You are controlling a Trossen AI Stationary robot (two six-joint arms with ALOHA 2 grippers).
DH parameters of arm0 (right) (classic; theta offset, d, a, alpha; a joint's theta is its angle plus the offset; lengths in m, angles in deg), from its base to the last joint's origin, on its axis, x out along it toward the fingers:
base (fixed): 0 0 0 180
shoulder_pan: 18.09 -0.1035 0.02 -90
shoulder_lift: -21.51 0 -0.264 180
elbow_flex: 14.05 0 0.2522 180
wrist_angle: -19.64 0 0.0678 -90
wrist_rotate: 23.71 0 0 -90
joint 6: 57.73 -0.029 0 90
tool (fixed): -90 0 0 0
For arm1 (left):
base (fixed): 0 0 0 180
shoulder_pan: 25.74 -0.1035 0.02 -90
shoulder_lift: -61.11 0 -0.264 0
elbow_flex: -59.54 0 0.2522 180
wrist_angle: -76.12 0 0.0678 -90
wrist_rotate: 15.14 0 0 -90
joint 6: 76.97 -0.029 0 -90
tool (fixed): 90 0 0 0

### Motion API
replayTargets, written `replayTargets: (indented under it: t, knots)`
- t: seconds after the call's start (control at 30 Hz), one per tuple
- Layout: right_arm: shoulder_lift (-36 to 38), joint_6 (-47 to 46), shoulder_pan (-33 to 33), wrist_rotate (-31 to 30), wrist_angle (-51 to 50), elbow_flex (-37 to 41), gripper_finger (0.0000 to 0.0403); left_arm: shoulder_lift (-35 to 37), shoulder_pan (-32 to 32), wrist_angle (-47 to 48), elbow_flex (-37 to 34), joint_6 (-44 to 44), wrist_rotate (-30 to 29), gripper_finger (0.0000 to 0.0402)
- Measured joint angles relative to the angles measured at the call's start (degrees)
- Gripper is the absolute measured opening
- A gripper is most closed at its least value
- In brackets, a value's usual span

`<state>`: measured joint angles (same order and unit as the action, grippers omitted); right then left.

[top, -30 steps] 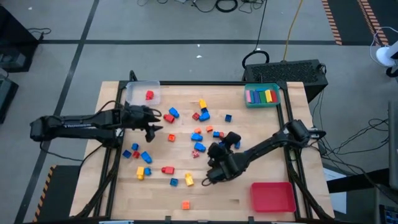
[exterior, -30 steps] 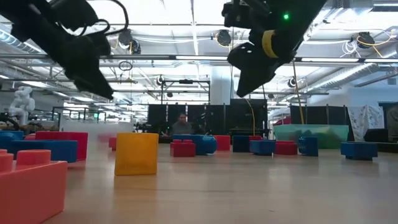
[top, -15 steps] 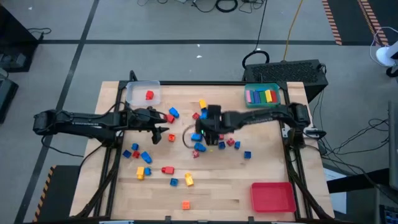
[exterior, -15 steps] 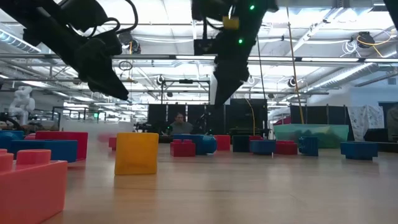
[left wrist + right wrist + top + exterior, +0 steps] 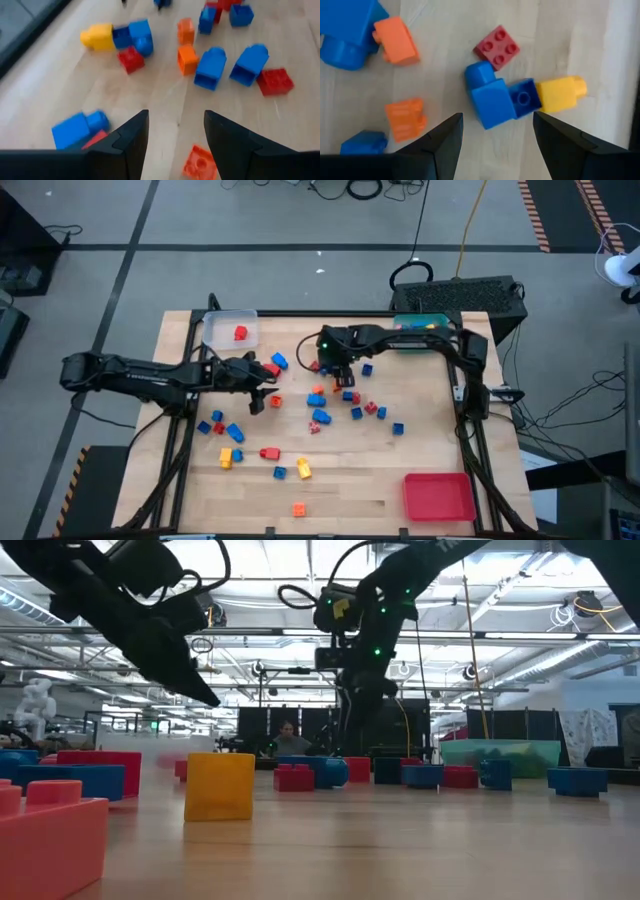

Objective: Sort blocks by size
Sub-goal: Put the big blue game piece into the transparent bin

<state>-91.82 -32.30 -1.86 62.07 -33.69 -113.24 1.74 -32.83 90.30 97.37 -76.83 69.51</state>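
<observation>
Both grippers open, empty, over blocks [image 5: 320, 416]

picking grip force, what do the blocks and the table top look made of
Blocks: probably hard moulded plastic, smooth with a slight sheen; uniform bright colours, rounded studs, crisp edges. Table top: looks like wood, pale butcher-block strips with visible grain, matte; could be a laminate.

no readable text, no labels, no brands, no numbers on the blocks or table top
</observation>
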Motion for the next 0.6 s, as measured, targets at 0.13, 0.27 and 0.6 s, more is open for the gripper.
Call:
replayTargets:
  t: [0.13,0.27,0.6]
  knots:
    - [-0.41,1.50,0.01,1.17,1.16,0.02,0.0226,-1.65,-0.04,-4.36,0.00,-2.01,-0.16,0.0192]
    - [-0.34,2.58,0.44,3.31,3.43,0.00,0.0226,-3.77,-0.69,-8.33,-0.02,-2.53,-0.92,0.0192]
    - [-4.58,4.02,2.54,6.17,4.89,0.00,0.0226,-11.19,-3.39,-13.41,-0.02,-2.24,-1.02,0.0192]
